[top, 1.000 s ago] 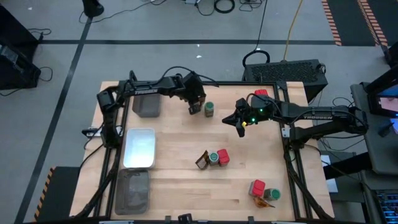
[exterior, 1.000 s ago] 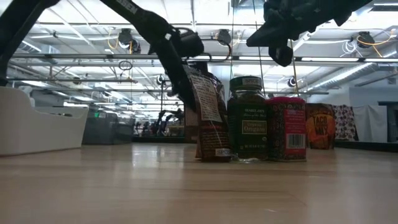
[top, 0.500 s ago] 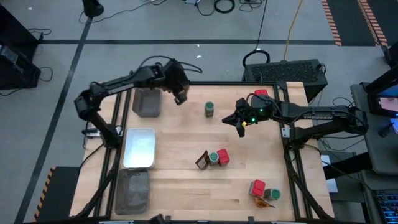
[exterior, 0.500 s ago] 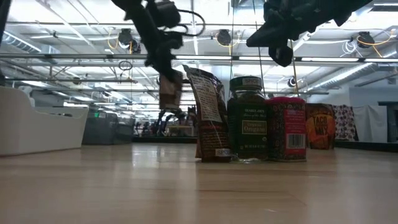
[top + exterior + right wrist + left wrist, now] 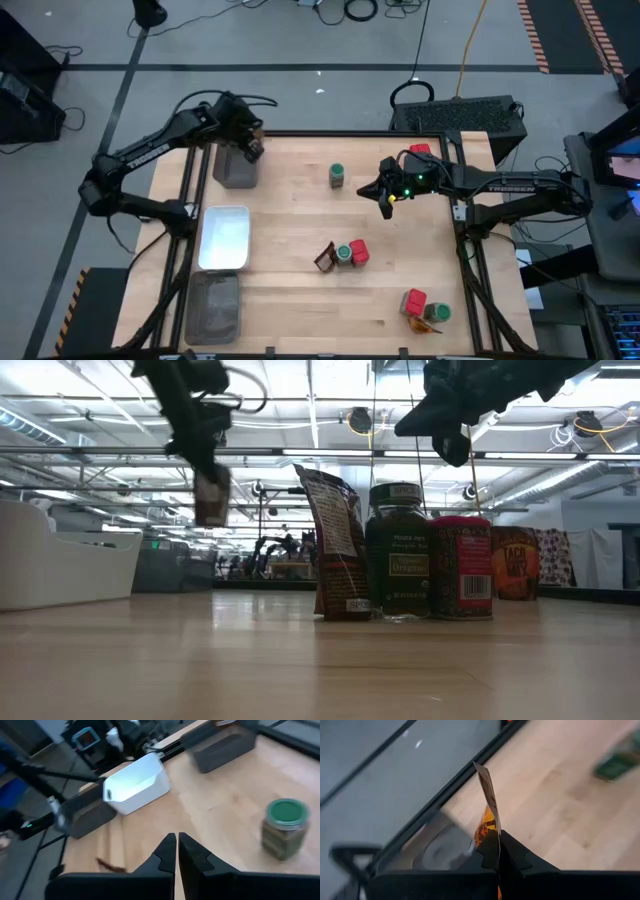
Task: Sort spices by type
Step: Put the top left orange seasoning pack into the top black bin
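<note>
- Your left claw (image 5: 250, 148), clamped on a thin crinkly brown-orange sachet (image 5: 487, 815), has swung away from the green-lidded jar (image 5: 337, 176) and now hangs over the far grey tray (image 5: 234, 168); that tray looks set to take the sachets.
- Your right claw (image 5: 385, 199) hovers clenched and empty just right of that jar, unmoved.
- Still unsorted on the wooden bench (image 5: 300, 300): a sachet, glass jar and boxy red packet (image 5: 358, 251) nearer than the jar, another trio at the near right corner.
</note>
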Action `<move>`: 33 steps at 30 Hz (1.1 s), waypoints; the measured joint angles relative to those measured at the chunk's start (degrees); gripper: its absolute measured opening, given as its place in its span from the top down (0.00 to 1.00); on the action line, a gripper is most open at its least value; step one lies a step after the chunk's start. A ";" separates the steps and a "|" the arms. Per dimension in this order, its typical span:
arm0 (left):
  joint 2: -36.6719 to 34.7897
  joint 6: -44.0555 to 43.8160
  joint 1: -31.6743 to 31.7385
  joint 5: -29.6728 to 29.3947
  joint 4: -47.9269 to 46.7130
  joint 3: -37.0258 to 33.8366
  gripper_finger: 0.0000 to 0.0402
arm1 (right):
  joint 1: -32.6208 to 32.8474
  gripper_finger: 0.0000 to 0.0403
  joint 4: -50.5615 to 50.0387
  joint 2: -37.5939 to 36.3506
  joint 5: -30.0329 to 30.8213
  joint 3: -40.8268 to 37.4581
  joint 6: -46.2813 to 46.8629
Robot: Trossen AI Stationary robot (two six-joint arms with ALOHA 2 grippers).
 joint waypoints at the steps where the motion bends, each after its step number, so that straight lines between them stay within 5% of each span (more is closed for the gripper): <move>1: -0.53 -0.90 1.06 -0.05 -0.02 -1.09 1.00 | -0.02 1.00 0.00 0.00 0.71 0.00 0.00; 17: -1.48 -8.73 13.29 0.07 8.87 -14.08 1.00 | -0.04 1.00 -0.07 0.00 3.18 0.00 1.35; 33: -0.97 -14.26 18.72 -2.03 13.77 -18.24 1.00 | -0.04 1.00 -0.09 0.00 3.17 0.00 1.55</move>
